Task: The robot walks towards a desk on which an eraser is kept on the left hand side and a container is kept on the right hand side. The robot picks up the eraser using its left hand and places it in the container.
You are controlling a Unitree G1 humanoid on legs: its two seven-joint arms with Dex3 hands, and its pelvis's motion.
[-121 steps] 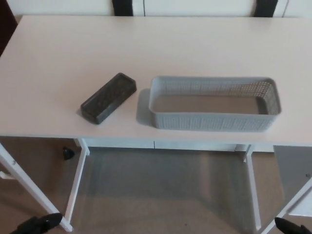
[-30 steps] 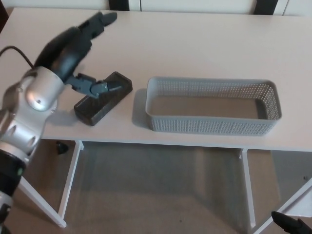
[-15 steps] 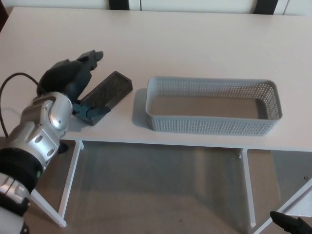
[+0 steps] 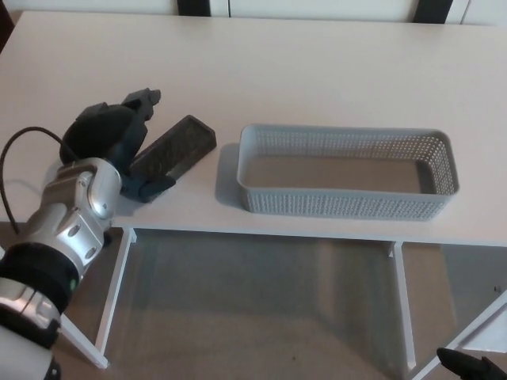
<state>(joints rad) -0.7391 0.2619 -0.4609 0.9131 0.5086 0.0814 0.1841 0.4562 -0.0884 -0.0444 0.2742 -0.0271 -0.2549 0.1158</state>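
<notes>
Head view: left hand (image 4: 119, 138), fingers apart, straddles the eraser (image 4: 170, 149) beside the container (image 4: 346, 202).

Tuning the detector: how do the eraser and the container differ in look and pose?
The eraser is dark, nearly black, and solid; the container is light grey with perforated mesh walls. The eraser is a small flat block; the container is far longer, an open-topped, empty basket. The eraser lies diagonally with the left hand at its near end; the container sits parallel to the desk edge, untouched. Both are oblong and rest on the desk.
</notes>
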